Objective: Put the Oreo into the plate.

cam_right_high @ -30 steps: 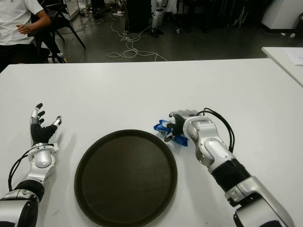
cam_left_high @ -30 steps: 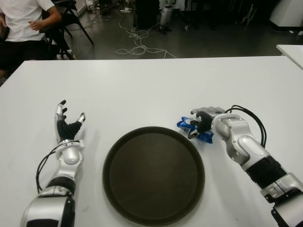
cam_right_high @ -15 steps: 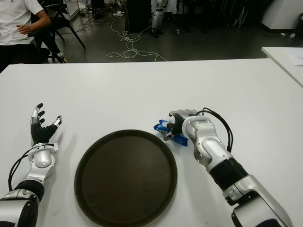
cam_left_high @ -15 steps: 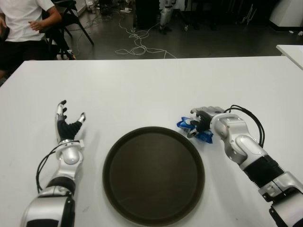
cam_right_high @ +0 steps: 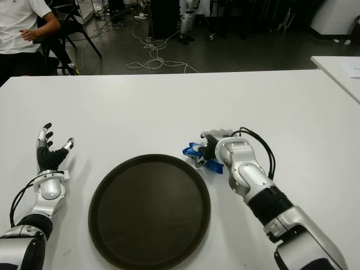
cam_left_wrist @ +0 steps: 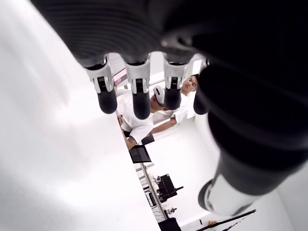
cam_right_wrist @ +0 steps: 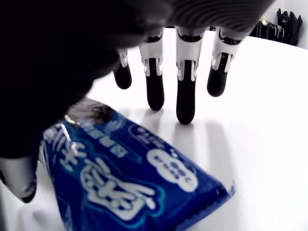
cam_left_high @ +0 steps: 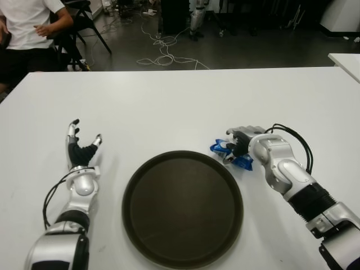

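Right hand [cam_left_high: 243, 142] over blue Oreo pack [cam_right_wrist: 130, 178], fingers extended, ungrasped; plate [cam_left_high: 183, 208] at 8 o'clock. Left hand [cam_left_high: 79, 151] spread, empty.

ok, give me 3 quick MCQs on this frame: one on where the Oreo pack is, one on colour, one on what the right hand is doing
1. Where is the Oreo pack?
A. In the middle of the plate
B. On the table, just off the plate's far right rim
C. Beside the left hand

2. What colour is the plate?
A. Dark brown
B. White
C. Blue

3. What state is the right hand in?
A. Holding the pack above the plate
B. Far from the pack
C. Over the pack, fingers extended, not closed on it

Answers: 1 B, the pack lies on the white tabletop outside the rim. 2 A, the round plate is dark and bare. 3 C, the right wrist view shows straight fingers past the pack. The left hand shows open, left of the plate.
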Robot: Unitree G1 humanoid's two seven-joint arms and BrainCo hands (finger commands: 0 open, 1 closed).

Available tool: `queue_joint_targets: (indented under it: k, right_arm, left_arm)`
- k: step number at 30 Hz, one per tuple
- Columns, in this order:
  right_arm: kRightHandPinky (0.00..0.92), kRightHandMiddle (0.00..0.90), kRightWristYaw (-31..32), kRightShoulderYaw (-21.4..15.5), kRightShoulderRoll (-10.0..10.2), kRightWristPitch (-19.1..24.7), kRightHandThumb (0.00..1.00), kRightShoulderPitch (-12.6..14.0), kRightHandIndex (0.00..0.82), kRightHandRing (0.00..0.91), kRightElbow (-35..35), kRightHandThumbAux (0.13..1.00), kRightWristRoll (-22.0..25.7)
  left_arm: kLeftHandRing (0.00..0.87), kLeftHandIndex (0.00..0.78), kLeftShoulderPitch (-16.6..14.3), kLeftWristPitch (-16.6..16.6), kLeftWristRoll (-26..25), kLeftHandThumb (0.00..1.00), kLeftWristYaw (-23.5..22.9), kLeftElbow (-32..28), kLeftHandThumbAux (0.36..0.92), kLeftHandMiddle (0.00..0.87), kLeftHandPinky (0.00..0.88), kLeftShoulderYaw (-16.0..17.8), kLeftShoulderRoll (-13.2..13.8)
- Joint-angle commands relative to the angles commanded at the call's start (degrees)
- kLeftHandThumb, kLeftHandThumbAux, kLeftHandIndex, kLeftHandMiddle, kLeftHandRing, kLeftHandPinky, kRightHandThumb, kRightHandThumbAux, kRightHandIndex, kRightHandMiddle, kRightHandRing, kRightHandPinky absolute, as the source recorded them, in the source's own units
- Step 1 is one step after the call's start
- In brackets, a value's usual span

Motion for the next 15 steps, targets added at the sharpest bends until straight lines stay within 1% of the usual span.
queue_joint_targets:
  k: [3,6,10,15]
  right_arm:
    - [0.189,0.165,0.22,0.15,0.07,0.04,0.000,-0.15,0.085,0.175,0.28,0.568,0.00]
    - [0.206,0.170,0.07,0.20,0.11,0.02,0.000,-0.14,0.087,0.185,0.44,0.576,0.02]
    - [0.218,0.172,-0.57,0.59,-0.17,-1.01,0.000,-0.18,0.087,0.192,0.96,0.585,-0.12]
    - [0.222,0.168,-0.08,1.03,-0.43,-1.45,0.000,-0.47,0.077,0.191,1.18,0.595,-0.15]
  left_arm:
    - [0.085,0.081,0.01,-0.01,0.26,0.049,0.24,-0.02,0.815,0.081,0.095,-0.17,0.07]
    - [0.082,0.083,0.00,0.04,0.38,0.047,0.34,-0.02,0.803,0.076,0.089,-0.25,0.07]
    - [0.086,0.085,-0.01,0.15,0.47,0.051,0.56,-0.02,0.790,0.082,0.093,-0.29,0.01]
    - [0.100,0.081,-0.06,0.27,0.64,0.043,0.98,0.04,0.785,0.089,0.120,-0.35,0.01]
